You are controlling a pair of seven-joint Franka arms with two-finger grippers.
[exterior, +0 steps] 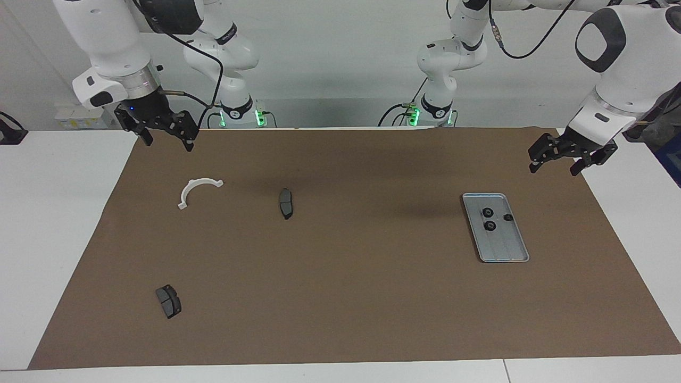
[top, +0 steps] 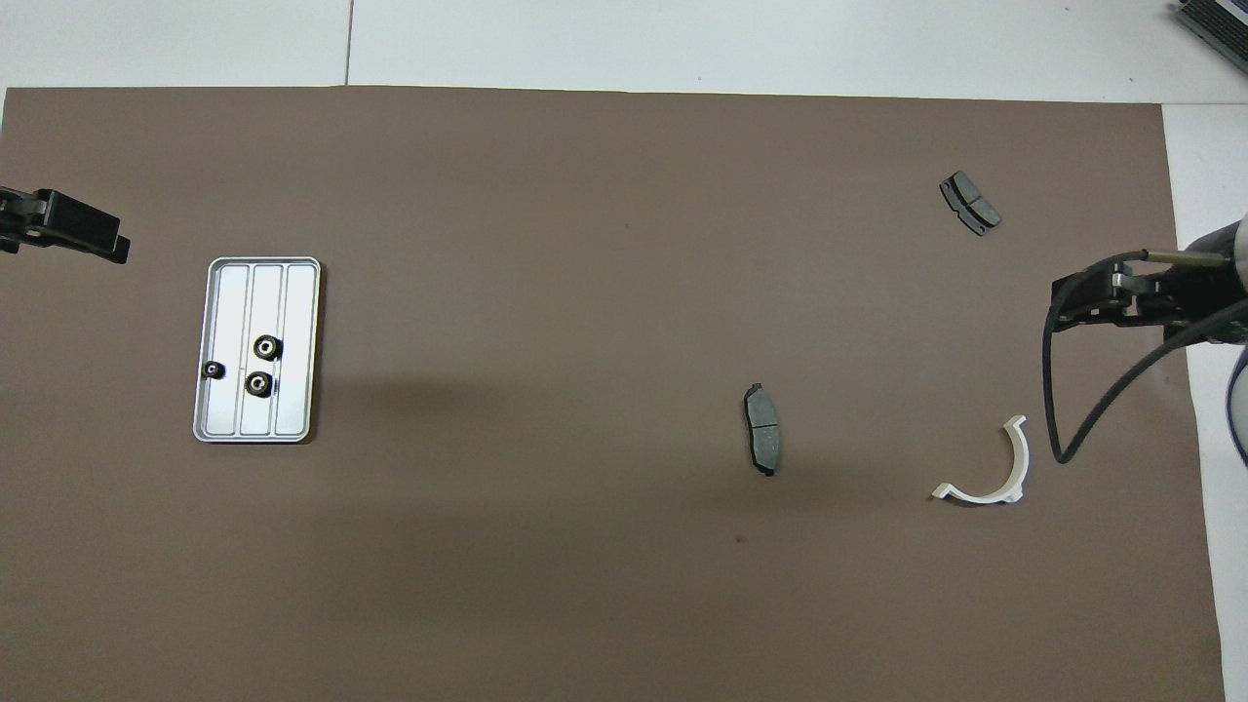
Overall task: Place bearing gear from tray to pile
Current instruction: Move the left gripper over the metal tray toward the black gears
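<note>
The silver tray point(exterior: 505, 244) point(top: 292, 400) lies on the brown mat toward the left arm's end of the table. In it sit three small black bearing gears point(exterior: 490, 225) point(top: 258, 383), close together. The pile is a loose scatter toward the right arm's end: a white curved bracket point(exterior: 199, 190) point(top: 1004, 468) and two dark brake pads point(exterior: 285, 202) point(top: 763, 427), point(exterior: 168, 301) point(top: 970, 203). My left gripper point(exterior: 554, 169) point(top: 68, 226) hangs open and empty over the mat's edge beside the tray. My right gripper point(exterior: 168, 141) point(top: 1102, 297) hangs open and empty over the mat's edge, by the bracket.
The brown mat point(exterior: 340, 298) covers most of the white table point(exterior: 53, 213). Both arm bases stand at the robots' edge of the table. A black cable point(top: 1082, 409) loops down from the right wrist.
</note>
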